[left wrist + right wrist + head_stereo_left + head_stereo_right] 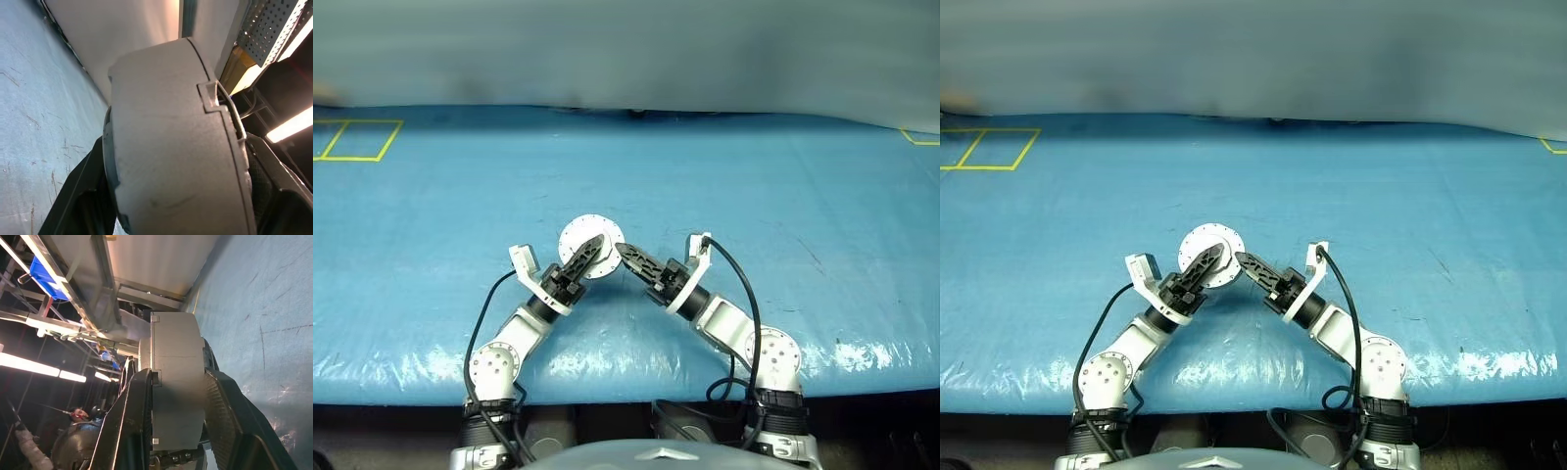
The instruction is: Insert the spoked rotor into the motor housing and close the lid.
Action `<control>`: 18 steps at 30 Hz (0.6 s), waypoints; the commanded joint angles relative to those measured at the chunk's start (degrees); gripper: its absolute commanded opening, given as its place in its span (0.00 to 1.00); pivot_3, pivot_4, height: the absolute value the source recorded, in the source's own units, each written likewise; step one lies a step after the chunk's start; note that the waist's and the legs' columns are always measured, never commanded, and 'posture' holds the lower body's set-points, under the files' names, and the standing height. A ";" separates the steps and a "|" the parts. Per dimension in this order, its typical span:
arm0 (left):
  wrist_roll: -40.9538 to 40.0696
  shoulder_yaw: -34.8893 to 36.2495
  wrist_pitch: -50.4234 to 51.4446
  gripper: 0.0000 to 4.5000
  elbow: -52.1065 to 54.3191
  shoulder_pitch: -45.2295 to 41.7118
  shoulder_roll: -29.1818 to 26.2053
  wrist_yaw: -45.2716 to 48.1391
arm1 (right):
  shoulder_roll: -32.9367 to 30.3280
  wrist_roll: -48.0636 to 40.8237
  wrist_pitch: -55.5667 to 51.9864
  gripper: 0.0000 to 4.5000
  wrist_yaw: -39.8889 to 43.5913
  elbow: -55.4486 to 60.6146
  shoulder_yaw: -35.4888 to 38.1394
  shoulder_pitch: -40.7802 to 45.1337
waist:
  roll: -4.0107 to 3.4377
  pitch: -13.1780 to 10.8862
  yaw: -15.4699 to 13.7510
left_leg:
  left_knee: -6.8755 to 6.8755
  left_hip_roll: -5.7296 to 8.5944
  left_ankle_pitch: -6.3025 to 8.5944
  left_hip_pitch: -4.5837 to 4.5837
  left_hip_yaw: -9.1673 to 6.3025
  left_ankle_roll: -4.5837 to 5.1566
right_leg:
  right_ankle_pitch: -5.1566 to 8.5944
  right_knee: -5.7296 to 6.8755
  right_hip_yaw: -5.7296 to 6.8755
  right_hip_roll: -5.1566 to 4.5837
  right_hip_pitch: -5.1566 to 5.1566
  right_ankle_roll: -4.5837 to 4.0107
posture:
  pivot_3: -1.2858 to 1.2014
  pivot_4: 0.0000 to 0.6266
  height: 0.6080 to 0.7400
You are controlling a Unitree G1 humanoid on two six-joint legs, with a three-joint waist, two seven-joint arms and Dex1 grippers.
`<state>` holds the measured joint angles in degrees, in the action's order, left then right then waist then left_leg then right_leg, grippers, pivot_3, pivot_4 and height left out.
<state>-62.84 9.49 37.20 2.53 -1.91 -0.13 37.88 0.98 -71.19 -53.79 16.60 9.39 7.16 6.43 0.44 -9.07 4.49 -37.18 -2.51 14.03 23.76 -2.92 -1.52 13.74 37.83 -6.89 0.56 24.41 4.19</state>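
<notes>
A wide blue table [724, 176] with scuffs and yellow tape lines [357, 139] at its far left corner sits by a grey wall [626, 49] (no writing can be read). Near the middle, the round grey housing [591, 238], lid shut, is held up in the left gripper. The right gripper [178, 396] is opening at its edge, and the left gripper [171, 196] has a finger each side.

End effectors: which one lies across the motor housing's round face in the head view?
The left end effector; it overlaps the motor housing, while the right end effector stops at its edge.
</notes>
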 commanded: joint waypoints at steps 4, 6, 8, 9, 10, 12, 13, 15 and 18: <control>0.49 2.86 -2.11 0.60 0.63 -0.16 -0.32 -1.54 | 0.23 8.17 9.12 0.63 0.56 0.59 0.26 2.13 | 0.00 0.00 0.04 | -0.01 0.00 0.00 -0.01 0.00 0.00 | -0.01 0.01 -0.01 0.00 0.00 0.01 | 0.52 0.24 1.00; 0.15 4.80 -3.01 0.60 0.58 -0.07 -0.08 -2.38 | 0.48 12.57 13.13 0.77 -0.04 0.18 -0.04 2.57 | 0.00 0.00 0.02 | 0.00 0.00 0.00 -0.01 0.00 0.00 | -0.01 0.01 0.00 0.01 0.00 0.01 | 0.52 0.24 1.00; 0.66 7.10 -5.16 0.60 0.38 -0.25 0.13 -3.85 | 0.53 15.42 15.46 0.77 -0.77 -0.64 0.11 2.94 | 0.00 0.00 0.01 | 0.00 0.00 0.00 -0.01 0.00 -0.01 | -0.01 0.01 0.00 0.01 0.00 0.01 | 0.52 0.24 1.00; 1.20 8.28 -6.59 0.60 0.17 -0.51 0.21 -4.85 | 0.62 16.24 16.23 0.77 -1.02 -1.12 0.33 3.04 | 0.00 0.00 0.02 | 0.00 0.00 0.00 -0.01 0.00 -0.01 | -0.01 0.01 0.00 0.01 0.00 0.00 | 0.52 0.24 1.00; 1.48 9.56 -7.86 0.60 -0.30 -1.01 0.38 -6.26 | 0.56 17.08 16.81 0.77 -1.11 -1.46 0.41 3.06 | 0.00 0.00 0.00 | 0.00 0.00 0.00 -0.01 0.01 -0.01 | -0.02 0.01 -0.01 0.01 0.00 0.00 | 0.52 0.24 1.00; 1.78 11.83 -10.00 0.60 -1.80 -2.58 0.55 -8.96 | 0.34 18.43 17.61 0.77 -0.78 -1.77 0.23 2.97 | 0.00 0.00 -0.20 | 0.00 0.00 -0.01 -0.01 0.00 -0.01 | -0.02 0.02 0.00 0.00 0.00 -0.01 | 0.52 0.24 1.00; 2.24 13.11 -11.17 0.60 -3.23 -4.10 0.53 -11.35 | 0.20 19.12 17.90 0.77 -0.57 -1.73 0.00 2.86 | 0.01 0.00 -0.25 | -0.01 0.00 -0.01 -0.01 0.00 -0.02 | -0.02 0.03 0.00 0.00 0.00 0.00 | 0.52 0.24 1.00; 3.39 15.44 -12.77 0.60 -6.96 -7.96 0.20 -17.27 | 0.18 19.95 18.15 0.77 -0.24 -1.60 -0.27 2.68 | 0.02 0.01 -0.62 | -0.04 0.01 -0.02 -0.01 -0.01 -0.04 | -0.04 0.04 0.00 0.00 -0.01 0.01 | 0.52 0.24 1.00; 6.44 17.31 -13.36 0.60 -15.26 -15.74 -2.18 -23.96 | -0.29 21.73 18.31 0.77 0.77 -1.52 -1.35 2.43 | 0.06 0.01 -1.12 | -0.15 0.04 -0.04 0.00 -0.09 -0.06 | -0.07 0.05 0.06 0.00 -0.09 0.06 | 0.52 0.24 1.00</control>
<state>-56.96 26.68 24.84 -12.71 -14.58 -1.49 15.46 0.62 -49.71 -36.38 16.23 6.71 6.41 8.66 0.49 -9.06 3.36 -37.37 -2.46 13.98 23.78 -3.04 -1.59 13.63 37.87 -6.82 0.56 24.31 4.31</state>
